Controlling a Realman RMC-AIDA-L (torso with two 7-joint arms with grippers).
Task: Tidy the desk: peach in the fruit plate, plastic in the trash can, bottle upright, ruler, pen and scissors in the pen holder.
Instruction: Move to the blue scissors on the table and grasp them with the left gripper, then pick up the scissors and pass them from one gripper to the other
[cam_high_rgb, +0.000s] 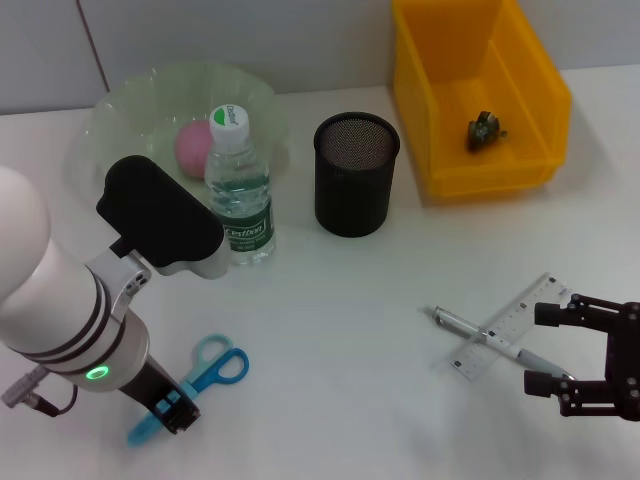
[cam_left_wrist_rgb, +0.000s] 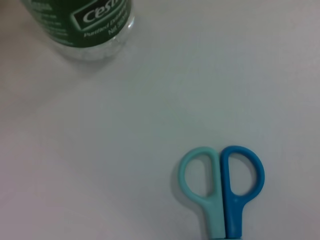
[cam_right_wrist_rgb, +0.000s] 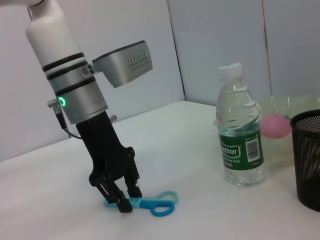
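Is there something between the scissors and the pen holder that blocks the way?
Nothing visible does. The left pincer is down at the scissors; the bottle stands beside the straight path to the pen holder.

head: high, looking down on table (cam_high_rgb: 340, 330) | left wrist: close over scissors (cam_left_wrist_rgb: 222, 187) | right wrist: low, sideways | shared: scissors, bottle (cam_right_wrist_rgb: 240, 132)
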